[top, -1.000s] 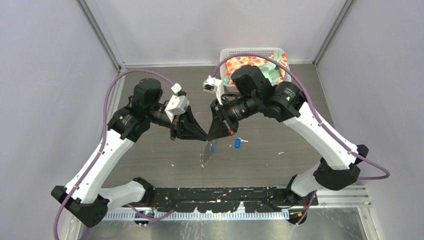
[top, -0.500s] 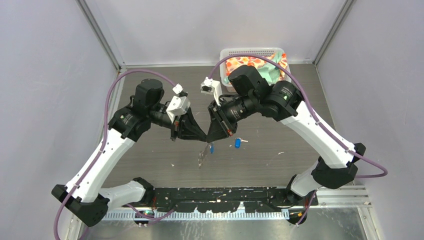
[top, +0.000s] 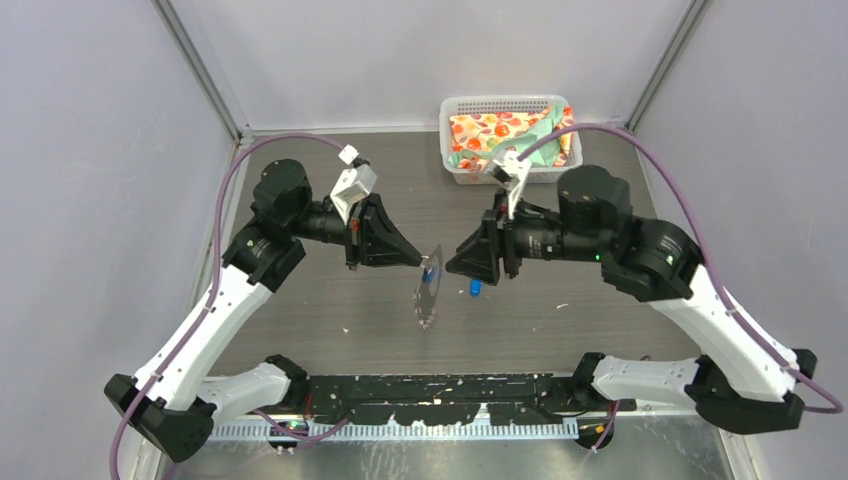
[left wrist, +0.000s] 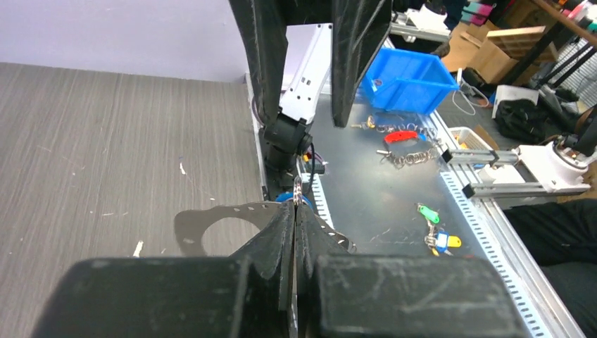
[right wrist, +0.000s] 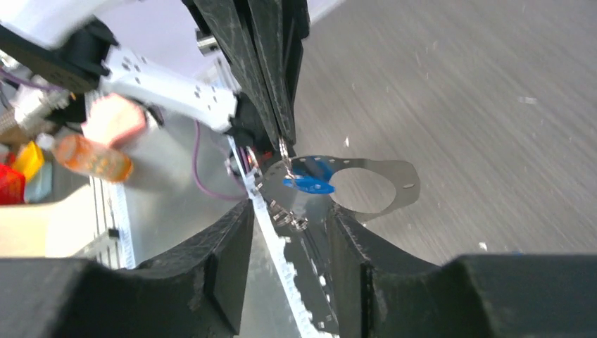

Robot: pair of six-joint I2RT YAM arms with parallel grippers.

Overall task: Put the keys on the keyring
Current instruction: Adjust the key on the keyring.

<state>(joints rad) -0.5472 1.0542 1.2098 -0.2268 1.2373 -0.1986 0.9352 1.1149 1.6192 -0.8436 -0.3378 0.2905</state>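
My left gripper (top: 412, 262) (left wrist: 296, 210) is shut on the silver blade of a blue-headed key. The keyring is a thin silvery-grey metal piece with a wide round opening, and it hangs above the table's middle. This blue-headed key (top: 428, 270) (right wrist: 310, 177) (left wrist: 284, 198) sits against the keyring right at the left fingertips; whether it is threaded on I cannot tell. A second blue key (top: 475, 287) lies on the table just right of the keyring. My right gripper (top: 452, 268) (right wrist: 290, 215) stands open a short way right of the keyring, holding nothing.
A white basket (top: 447, 140) with a patterned cloth stands at the back right by the wall. Small white flecks dot the wooden tabletop (top: 560, 306). Past the near edge is a metal bench (left wrist: 380, 197) with a blue bin (left wrist: 405, 79) and loose key bunches.
The right gripper opened and drew back to the right, leaving the blue key at the keyring. The left gripper closed and rose slightly with the keyring.
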